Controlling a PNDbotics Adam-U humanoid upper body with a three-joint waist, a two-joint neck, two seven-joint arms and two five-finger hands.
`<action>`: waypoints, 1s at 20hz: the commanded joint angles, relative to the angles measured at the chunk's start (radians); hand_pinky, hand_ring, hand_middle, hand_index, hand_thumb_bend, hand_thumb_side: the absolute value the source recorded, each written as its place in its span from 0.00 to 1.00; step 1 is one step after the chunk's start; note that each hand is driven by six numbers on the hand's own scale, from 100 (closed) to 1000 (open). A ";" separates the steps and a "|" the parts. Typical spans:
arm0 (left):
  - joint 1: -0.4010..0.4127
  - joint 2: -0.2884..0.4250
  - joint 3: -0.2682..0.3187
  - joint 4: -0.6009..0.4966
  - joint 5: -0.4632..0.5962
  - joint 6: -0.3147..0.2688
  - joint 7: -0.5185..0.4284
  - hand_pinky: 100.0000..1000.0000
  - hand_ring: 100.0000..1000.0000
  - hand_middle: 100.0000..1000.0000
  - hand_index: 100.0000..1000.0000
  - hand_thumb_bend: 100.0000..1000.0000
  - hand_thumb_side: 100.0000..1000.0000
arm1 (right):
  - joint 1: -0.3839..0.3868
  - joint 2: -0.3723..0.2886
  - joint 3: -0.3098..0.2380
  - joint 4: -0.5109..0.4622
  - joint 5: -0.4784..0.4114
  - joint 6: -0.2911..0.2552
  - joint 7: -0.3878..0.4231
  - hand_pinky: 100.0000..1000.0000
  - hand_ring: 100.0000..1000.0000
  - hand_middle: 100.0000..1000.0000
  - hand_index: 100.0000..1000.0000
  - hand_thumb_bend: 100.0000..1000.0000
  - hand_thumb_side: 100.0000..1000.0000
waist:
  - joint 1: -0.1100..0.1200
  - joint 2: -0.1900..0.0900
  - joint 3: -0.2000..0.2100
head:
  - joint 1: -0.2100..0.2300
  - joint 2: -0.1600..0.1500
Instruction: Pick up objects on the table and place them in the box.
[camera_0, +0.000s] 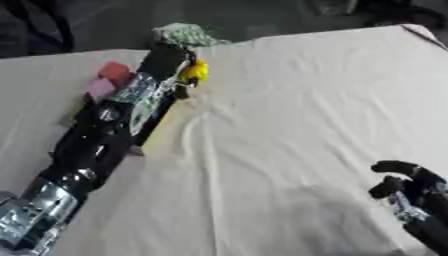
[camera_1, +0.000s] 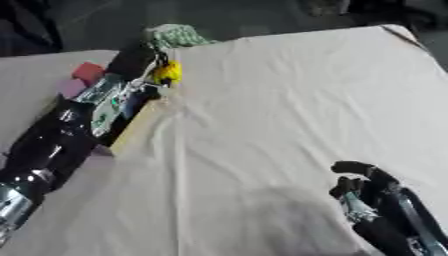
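While a cream cloth covers the table (camera_0: 297, 125), the left arm (camera_0: 105, 130) stretches from the lower left corner up over the box (camera_0: 162, 132), whose pale wall shows just beside the arm. Left hand (camera_0: 168, 60) sits at the far end of the box, fingers curled round a small yellow object (camera_0: 195, 71). Red block (camera_0: 115, 72) and pink block (camera_0: 99, 88) lie on the arm's left, touching each other. Green-and-white patterned item (camera_0: 182, 34) at the table's far edge. Right hand (camera_0: 404, 182) near the lower right corner, fingers curled, holding nothing
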 joint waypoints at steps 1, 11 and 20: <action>-0.017 0.056 -0.010 -0.076 0.085 0.005 0.005 0.72 0.50 0.28 0.43 0.00 0.04 | -0.002 -0.007 -0.008 -0.012 0.005 -0.003 -0.001 0.58 0.54 0.69 0.75 0.00 0.30 | -0.004 -0.024 0.005 | -0.014 0.007; 0.049 0.207 -0.023 -0.314 0.191 -0.002 -0.274 0.73 0.54 0.32 0.47 0.03 0.04 | 0.020 -0.028 -0.020 -0.004 0.018 -0.007 -0.013 0.58 0.54 0.69 0.75 0.00 0.30 | 0.017 -0.051 0.057 | -0.058 0.028; 0.153 0.243 0.008 -0.320 0.173 0.067 -0.313 0.73 0.58 0.37 0.52 0.07 0.05 | 0.042 -0.043 -0.028 0.001 0.027 -0.007 -0.022 0.58 0.54 0.69 0.75 0.00 0.30 | 0.022 -0.069 0.093 | -0.079 0.054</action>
